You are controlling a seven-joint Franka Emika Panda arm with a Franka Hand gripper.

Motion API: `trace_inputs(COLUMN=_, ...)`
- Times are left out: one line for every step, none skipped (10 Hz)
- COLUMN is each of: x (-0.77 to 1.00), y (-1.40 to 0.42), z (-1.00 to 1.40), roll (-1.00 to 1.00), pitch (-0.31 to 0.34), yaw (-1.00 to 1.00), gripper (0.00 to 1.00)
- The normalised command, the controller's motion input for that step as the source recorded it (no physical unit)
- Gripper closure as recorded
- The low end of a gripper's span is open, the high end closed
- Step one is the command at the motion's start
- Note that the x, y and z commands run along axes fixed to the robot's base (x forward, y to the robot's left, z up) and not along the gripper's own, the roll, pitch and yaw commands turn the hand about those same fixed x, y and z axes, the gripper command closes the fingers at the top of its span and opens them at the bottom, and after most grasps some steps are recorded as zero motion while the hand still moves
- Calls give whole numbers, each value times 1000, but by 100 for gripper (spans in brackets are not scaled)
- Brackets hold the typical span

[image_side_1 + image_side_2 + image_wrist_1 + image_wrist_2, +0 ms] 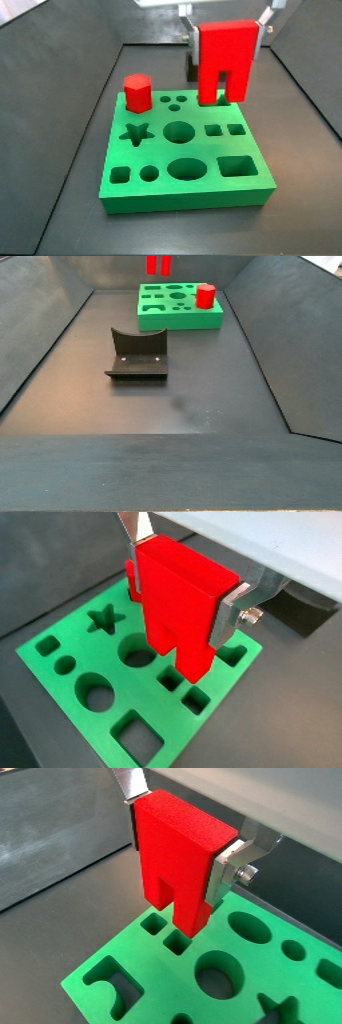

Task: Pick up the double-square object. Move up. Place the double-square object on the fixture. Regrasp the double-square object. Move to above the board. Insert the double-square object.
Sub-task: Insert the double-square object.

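The double-square object (177,600) is clamped between the gripper's (185,830) two silver fingers (230,866), which are closed flat against its sides, its two legs pointing down past the fingertips. It hangs clear above the board (187,160), apart from it; in both wrist views the legs sit over the small square holes (167,933). A red hexagonal prism (138,92) stands in the board, off to one side of the fingers, and the fixture (136,356) rests on the floor, well apart.

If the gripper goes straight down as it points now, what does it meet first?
The gripper holds the double-square object legs down above the board. The legs would probably meet the board first, near its two small square holes; exact alignment is unclear.
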Motion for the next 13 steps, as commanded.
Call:
trace_inputs(x=866, y=0, z=-271, roll=0, pitch=-194, yaw=69, gripper=100)
trace_inputs(x=849, y=0, z=-240, roll=0, pitch=-189, yaw=86, gripper=100)
trace_inputs(x=851, y=0, z=-257, roll=66, pitch=-156, yaw=63, gripper=100)
trace_inputs(x=814, y=-206, z=-200, roll=319, pitch=-71, yaw=29, gripper=100)
trace_inputs(x=717, y=-357, z=-243, roll=484, pitch=-1, yaw=60, gripper=100)
trace_inputs(x=594, y=-409, z=-283, roll=500, pitch=0, yaw=129, gripper=100)
trace_inputs(x=483, y=-411, z=-291, roll=493, pitch=0, yaw=157, gripper=100)
trace_inputs(x=109, y=-386, z=-334, roll=483, pitch=0, yaw=249, gripper=100)
trace_inputs(x=-129, y=0, z=-251, roll=124, pitch=-11, yaw=49, gripper=100)
trace_inputs(x=6, y=17, z=-43, roll=0, pitch=3, yaw=0, gripper=100)
trace_inputs(x=-29, y=89, z=-363, roll=143, pitch=-33, yaw=100, gripper=100)
trace_inputs(x=-323, y=86, z=-640, roll=263, pitch=-123, yaw=89, gripper=100)
trace_inputs(x=-311, y=43, z=-283, roll=100, pitch=-143, yaw=11, gripper=100)
